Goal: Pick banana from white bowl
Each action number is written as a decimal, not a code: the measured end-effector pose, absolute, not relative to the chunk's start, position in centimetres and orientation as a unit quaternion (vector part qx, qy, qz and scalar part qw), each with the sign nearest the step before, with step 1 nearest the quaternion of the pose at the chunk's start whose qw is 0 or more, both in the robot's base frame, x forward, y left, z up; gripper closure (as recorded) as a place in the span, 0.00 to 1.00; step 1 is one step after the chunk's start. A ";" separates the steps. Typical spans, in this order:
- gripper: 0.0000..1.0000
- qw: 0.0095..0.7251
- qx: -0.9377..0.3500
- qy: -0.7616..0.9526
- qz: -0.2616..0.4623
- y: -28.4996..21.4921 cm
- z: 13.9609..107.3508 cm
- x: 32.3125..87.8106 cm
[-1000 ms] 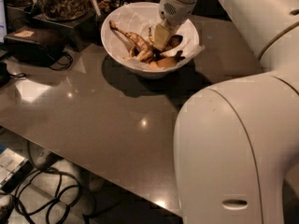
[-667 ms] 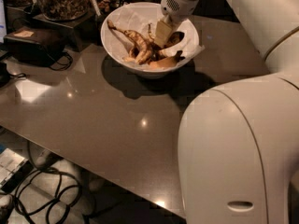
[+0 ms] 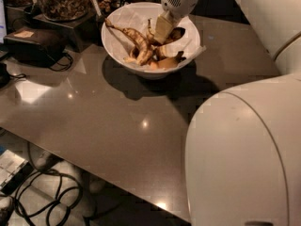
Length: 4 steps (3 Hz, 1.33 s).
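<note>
The white bowl (image 3: 117, 45) stands at the far side of the brown table, lined with crumpled white paper. In it lies a brown-spotted banana (image 3: 136, 44) with its peel spread open and its stem pointing up left. My gripper (image 3: 160, 34) reaches down from the top into the right part of the bowl, right among the banana pieces. One pale finger (image 3: 162, 28) shows; the fingertips are hidden among the fruit.
A glass jar of nuts (image 3: 59, 1) stands on a dark box behind and left of the bowl. A black pouch with cords (image 3: 33, 46) lies at the left. Cables (image 3: 51, 197) lie on the floor below the table edge. My arm's large white body (image 3: 240, 159) fills the right foreground.
The gripper stays inside the bowl at the banana and has shifted only slightly. The view has not moved.
</note>
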<state>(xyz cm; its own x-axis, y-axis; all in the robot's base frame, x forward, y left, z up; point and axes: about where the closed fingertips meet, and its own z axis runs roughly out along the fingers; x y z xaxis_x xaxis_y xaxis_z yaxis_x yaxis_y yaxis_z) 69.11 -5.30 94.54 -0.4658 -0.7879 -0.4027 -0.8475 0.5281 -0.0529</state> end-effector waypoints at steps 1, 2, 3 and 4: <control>1.00 0.217 -0.487 0.843 0.072 -5.0 97.0 67.0; 1.00 0.217 -0.487 0.843 0.072 -5.0 97.0 66.9; 1.00 0.228 -0.502 0.830 0.085 -4.4 98.0 65.2; 1.00 0.237 -0.512 0.818 0.116 -4.1 98.8 62.2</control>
